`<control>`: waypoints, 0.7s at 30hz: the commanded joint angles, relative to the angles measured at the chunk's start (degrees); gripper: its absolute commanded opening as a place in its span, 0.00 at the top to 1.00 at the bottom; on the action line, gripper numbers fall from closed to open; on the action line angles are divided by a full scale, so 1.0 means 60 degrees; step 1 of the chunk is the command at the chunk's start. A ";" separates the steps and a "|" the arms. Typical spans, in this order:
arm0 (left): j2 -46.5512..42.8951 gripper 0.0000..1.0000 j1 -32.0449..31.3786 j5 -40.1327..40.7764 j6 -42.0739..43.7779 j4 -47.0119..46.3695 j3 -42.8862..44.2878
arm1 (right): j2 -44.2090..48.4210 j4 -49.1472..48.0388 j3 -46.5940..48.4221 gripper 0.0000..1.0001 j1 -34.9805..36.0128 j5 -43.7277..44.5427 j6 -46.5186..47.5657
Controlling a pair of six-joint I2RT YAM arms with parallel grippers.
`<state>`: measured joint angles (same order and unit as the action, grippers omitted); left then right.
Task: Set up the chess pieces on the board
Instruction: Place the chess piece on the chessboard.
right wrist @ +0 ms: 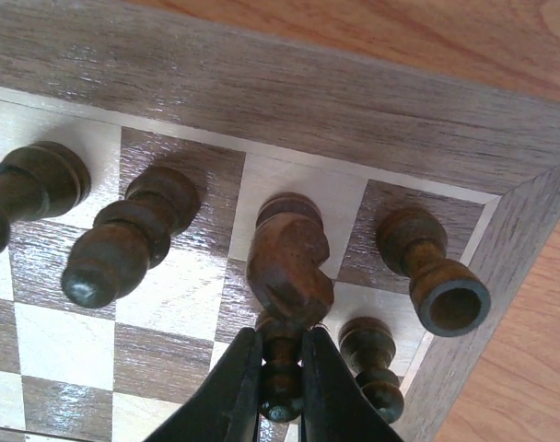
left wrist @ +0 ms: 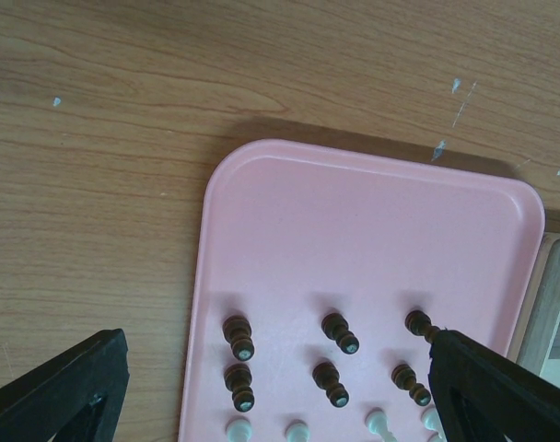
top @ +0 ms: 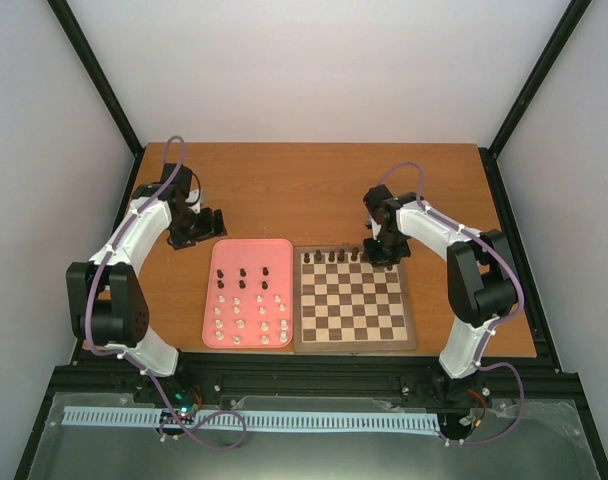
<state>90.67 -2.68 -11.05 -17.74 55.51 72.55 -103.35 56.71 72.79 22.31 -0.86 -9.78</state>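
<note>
The board (top: 354, 345) lies right of centre, with several dark brown chess pieces (top: 332, 257) along its far row. My right gripper (right wrist: 282, 345) hangs over the board's far right corner, shut on a dark pawn (right wrist: 282, 382). Just beyond the pawn stand a knight (right wrist: 287, 258), a rook (right wrist: 432, 272) in the corner square and a second pawn (right wrist: 372, 359). My left gripper (left wrist: 280, 391) is open above the far part of the pink tray (left wrist: 372, 230), holding nothing. Below it stand several dark pieces (left wrist: 239, 336), with cream-white pieces (left wrist: 297, 431) nearer.
The pink tray (top: 250, 255) touches the board's left side and holds dark pieces (top: 243, 275) in two rows and cream-white pieces (top: 244, 320) in the rows nearer me. Bare wooden table (top: 314, 190) stretches behind both. Black frame posts stand at the table's corners.
</note>
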 commanded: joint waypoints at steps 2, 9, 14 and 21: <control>0.0134 0.00 -0.0013 0.0009 0.0159 0.0083 0.0413 | -0.0196 -0.0138 0.0051 0.95 -0.0099 -0.0134 0.0158; 0.0219 0.00 -0.0015 -0.0012 0.0150 0.0067 0.0465 | -0.0323 -0.0135 0.0071 0.94 -0.0099 -0.0311 0.0205; 0.0261 0.00 -0.0008 -0.0016 0.0131 0.0053 0.0512 | -0.0342 -0.0150 0.0033 0.90 -0.0099 -0.0260 0.0223; 0.0336 0.00 -0.0008 0.0010 0.0144 0.0082 0.0620 | -0.0330 -0.0108 0.0121 0.83 -0.0099 -0.0290 0.0258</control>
<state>92.18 -2.68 -10.98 -17.72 55.48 73.80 -104.84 56.27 72.79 22.15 -2.24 -8.78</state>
